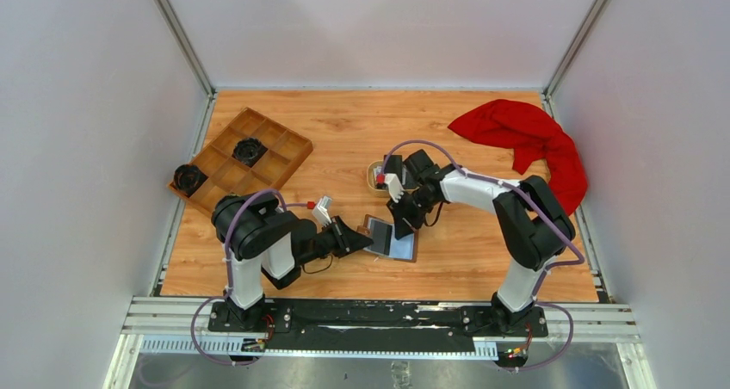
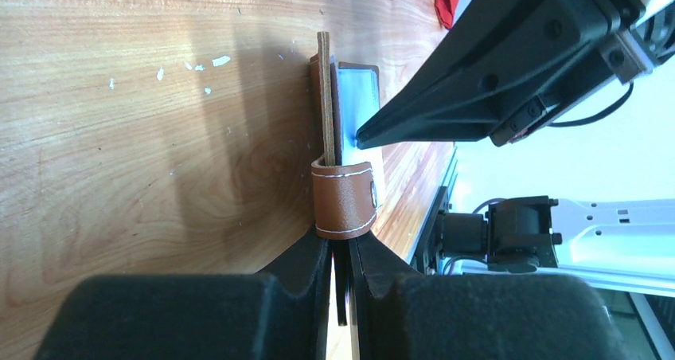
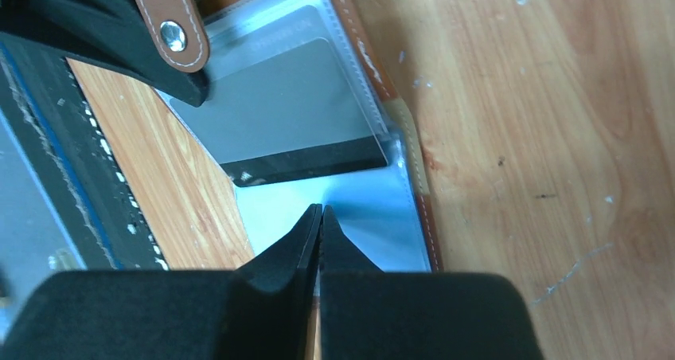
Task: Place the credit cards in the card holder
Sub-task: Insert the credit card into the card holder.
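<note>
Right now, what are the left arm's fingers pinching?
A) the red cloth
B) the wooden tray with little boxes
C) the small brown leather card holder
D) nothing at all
C: the left wrist view shows the left fingers squeezed on the upright edge of the small brown leather card holder, just below its snap strap; the crumpled red cloth and the wooden compartment tray lie far away.

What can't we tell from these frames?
- Top view: right arm overlaps the small dish; contents unreadable.
- Right wrist view: print on the card is blurred behind the card holder plastic.
- Right wrist view: the right jaws hide whether they pinch plastic.
- Left wrist view: card holder edge-on, pockets hidden.
</note>
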{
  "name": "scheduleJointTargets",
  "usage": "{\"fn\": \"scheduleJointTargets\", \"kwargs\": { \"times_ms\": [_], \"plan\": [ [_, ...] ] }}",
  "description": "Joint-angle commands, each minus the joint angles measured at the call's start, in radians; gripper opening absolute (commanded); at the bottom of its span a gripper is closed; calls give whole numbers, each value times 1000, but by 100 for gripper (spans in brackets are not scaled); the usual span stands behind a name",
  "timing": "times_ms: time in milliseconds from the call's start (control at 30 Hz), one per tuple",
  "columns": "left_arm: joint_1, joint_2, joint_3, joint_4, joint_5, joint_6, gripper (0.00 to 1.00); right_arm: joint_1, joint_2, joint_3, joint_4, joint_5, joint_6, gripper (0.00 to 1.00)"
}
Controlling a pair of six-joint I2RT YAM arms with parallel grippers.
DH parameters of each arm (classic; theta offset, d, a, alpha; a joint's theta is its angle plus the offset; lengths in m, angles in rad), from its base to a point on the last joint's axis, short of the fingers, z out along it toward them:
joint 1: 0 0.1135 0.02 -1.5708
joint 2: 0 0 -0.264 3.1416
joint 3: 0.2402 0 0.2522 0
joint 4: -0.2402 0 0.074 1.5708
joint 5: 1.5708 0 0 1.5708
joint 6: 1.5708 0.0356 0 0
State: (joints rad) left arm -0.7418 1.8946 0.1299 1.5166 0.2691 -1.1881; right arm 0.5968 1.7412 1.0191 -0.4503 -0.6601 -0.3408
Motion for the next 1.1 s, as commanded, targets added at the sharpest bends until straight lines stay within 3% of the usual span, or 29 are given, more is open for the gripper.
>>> {"fn": "scheduleJointTargets", "kwargs": {
  "times_ms": [0, 133, 533, 1067],
  "plan": [
    [-1, 8, -6, 13, -7, 9, 11, -51, 23, 20, -26, -106, 103, 2],
    [-21, 10, 2, 13, -25, 0, 12, -63, 34, 4, 17, -143, 193, 4],
    [-40, 17, 11, 13, -47, -13, 14, -96, 33, -67, 144, -31, 430, 6],
    [-68, 45, 39, 13, -39, -17, 21, -126, 99, -108, 268, -196, 587, 13]
  ]
}}
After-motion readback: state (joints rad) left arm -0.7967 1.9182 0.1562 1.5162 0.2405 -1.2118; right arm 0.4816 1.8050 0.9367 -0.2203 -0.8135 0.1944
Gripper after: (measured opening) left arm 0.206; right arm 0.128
